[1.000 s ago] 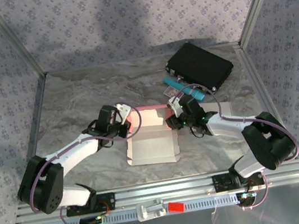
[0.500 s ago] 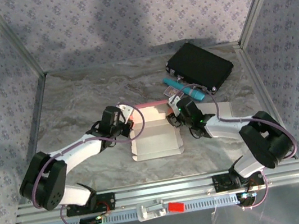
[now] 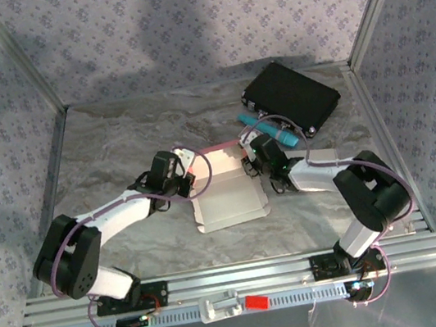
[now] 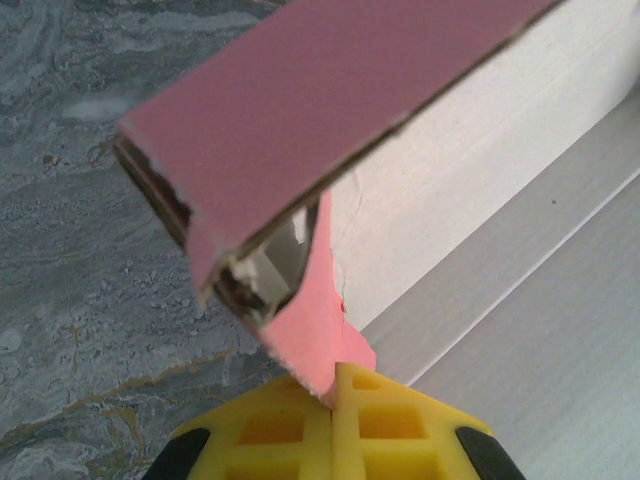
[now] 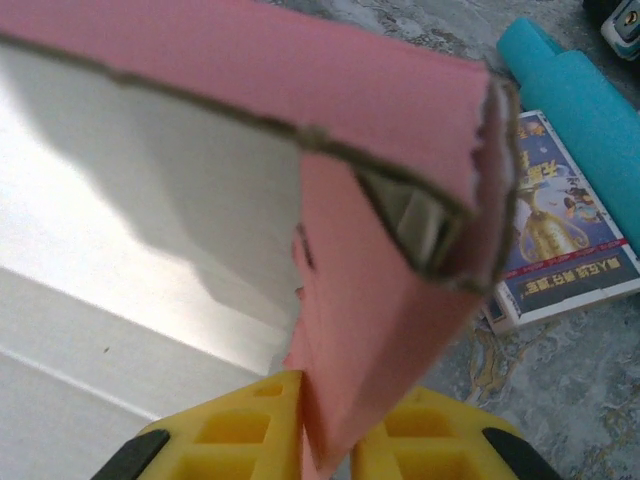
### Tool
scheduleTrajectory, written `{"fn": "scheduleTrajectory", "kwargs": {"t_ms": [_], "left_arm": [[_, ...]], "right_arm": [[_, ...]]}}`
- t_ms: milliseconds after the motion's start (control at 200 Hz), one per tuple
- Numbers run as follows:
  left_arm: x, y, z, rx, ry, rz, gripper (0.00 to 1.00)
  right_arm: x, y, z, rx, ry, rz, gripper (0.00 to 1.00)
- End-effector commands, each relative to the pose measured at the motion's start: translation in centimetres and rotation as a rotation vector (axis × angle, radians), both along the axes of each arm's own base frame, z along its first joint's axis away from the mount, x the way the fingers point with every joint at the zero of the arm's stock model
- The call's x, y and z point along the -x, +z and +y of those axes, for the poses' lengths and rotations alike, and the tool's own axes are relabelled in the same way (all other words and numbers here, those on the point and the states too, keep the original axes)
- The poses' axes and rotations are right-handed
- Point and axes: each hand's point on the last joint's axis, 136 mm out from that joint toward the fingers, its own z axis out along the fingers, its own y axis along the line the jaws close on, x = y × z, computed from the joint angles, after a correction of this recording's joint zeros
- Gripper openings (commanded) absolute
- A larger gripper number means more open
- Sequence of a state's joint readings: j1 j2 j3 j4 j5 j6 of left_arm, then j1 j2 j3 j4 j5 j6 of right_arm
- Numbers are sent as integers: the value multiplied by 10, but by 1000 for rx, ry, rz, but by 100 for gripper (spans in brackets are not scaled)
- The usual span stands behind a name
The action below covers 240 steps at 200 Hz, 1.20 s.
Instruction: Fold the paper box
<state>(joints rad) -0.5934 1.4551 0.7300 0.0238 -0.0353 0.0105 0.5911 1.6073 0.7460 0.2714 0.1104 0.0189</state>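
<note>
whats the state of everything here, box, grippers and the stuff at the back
box: half folded, far wall raised, base flat
left gripper: shut on the box's left corner flap
right gripper: closing on its right corner flap
case: closed, lying flat
teal tube: lying on its side
printed pack: flat, face up

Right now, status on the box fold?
Left tool shut on paper box flap. Right tool closing on opposite flap. Back wall raised. Teal tube, black case behind, not blocking.
</note>
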Motion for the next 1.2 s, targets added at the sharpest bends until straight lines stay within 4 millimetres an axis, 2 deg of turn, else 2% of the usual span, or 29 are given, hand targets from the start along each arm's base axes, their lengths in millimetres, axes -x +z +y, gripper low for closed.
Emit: {"fn": "scheduleTrajectory", "kwargs": {"t_ms": [0,315,425,590,775,785,840,984,1194], "left_arm": [[-2,13,-16,48,-48,-3,0],[-1,13,-14,40,-21,32,0],[-3,13,-12,32,5,57,0],[-9,20,-9,37,104,124,0],[-5,22,-2,43,233,258,0],[-4,22,-3,46,233,267,0],[1,20,-6,51,237,311,0],[13,16,-12,44,227,430,0],[21,12,-16,36,221,538,0]], "right_arm": [[-8,4,15,-15,17,6,15],[-16,-3,17,41,-40,-9,8],[-20,1,21,46,-45,-16,0],[-25,12,10,103,-178,45,0],[-8,3,-6,151,-326,260,0],[-11,10,-3,142,-329,259,0],[-6,11,-4,154,-363,306,0],[15,5,-1,194,-367,433,0],[27,-10,-3,246,-358,514,0]]}}
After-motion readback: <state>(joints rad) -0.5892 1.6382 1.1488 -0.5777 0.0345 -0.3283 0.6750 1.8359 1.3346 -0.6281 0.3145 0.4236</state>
